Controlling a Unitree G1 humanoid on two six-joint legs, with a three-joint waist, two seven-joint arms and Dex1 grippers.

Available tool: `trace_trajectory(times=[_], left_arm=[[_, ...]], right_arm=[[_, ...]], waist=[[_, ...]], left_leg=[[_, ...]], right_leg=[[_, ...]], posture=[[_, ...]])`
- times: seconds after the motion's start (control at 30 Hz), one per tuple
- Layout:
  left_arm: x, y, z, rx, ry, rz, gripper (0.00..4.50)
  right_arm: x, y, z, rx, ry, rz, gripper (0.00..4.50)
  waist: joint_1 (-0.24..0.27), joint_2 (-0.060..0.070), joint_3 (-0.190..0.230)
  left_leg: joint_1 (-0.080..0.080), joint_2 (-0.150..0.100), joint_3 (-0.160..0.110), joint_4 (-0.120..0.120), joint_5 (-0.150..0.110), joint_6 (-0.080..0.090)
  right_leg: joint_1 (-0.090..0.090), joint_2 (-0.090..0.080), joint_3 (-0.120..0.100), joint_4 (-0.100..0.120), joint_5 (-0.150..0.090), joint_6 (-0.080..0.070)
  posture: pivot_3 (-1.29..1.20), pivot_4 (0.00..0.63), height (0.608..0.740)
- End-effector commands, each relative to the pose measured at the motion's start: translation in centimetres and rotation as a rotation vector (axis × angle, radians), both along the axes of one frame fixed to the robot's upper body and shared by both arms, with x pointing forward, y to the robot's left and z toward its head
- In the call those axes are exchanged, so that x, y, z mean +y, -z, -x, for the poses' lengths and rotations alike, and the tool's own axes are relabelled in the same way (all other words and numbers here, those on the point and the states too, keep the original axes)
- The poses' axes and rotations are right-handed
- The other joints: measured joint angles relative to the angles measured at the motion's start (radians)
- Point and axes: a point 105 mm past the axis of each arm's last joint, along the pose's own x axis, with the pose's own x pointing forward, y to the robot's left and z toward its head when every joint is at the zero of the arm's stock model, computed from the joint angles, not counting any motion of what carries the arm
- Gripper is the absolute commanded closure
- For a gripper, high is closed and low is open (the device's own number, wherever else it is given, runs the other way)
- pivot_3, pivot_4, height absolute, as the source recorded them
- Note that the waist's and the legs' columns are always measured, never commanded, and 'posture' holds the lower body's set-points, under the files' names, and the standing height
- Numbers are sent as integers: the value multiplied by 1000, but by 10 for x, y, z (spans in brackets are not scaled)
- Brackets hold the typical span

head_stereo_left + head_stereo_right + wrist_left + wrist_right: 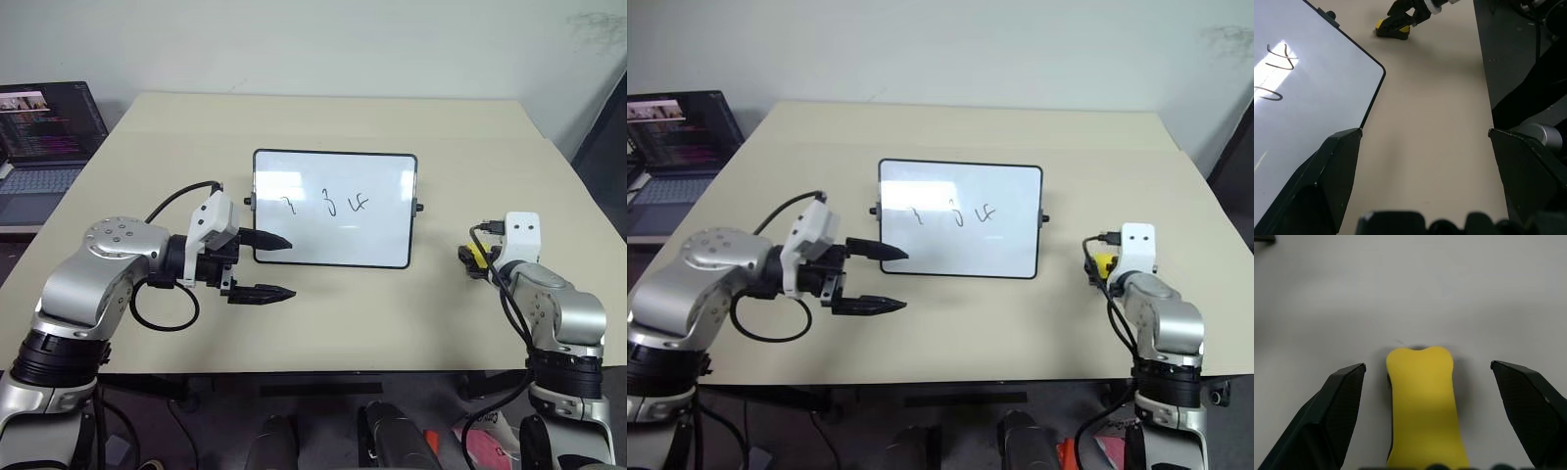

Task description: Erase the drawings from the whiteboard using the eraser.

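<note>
The whiteboard (294, 240) lies in the middle of the table with its black frame and side knobs. The drawings (328, 204) are three small black marks in a row on it. My left gripper (292, 266) is open at the board's near left corner, one fingertip over the frame, nothing between its fingers (1327, 176). At the table's right side lies the yellow eraser (1422, 401). My right gripper (1428, 364) is open around it, a finger on each side with a gap to the sponge. The eraser (1392, 29) also appears in the left wrist view.
An open laptop (49, 137) sits on a lower surface beyond the table's left edge. The beige table (372, 323) has bare surface in front of the board and between the board and the eraser. A wall stands behind the table.
</note>
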Motion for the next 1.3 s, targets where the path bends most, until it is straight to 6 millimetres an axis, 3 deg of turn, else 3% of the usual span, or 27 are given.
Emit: trace_trajectory(times=[0.03,0.47,0.83,1.1,1.3], left_arm=[[-2,-7,2,-29,10,9,0],[-3,-8,3,-25,11,13,0],[-2,-8,2,-26,9,16,0],[-1,-6,2,-29,3,16,0],[-1,-5,2,-25,1,19,0]], right_arm=[[-11,-11,-3,-71,26,-5,27],[-17,3,2,-50,46,-39,192],[-8,6,2,-58,41,-64,192],[-11,-18,-3,-250,99,-13,192],[-5,-2,10,-264,104,3,192]], waist=[[0,0,0],[0,0,0],[-1,0,0],[-1,0,0],[-1,0,0]], left_leg=[[0,0,0,0,0,0],[0,0,0,0,0,0],[0,0,0,0,0,0],[1,0,0,0,0,0],[0,0,0,0,0,0]], right_leg=[[0,0,0,0,0,0],[0,0,0,1,0,0],[0,0,0,1,0,0],[0,0,0,1,0,0],[0,0,0,1,0,0]], posture=[[0,150,740],[0,150,740],[0,150,740],[0,150,740],[0,150,740]])
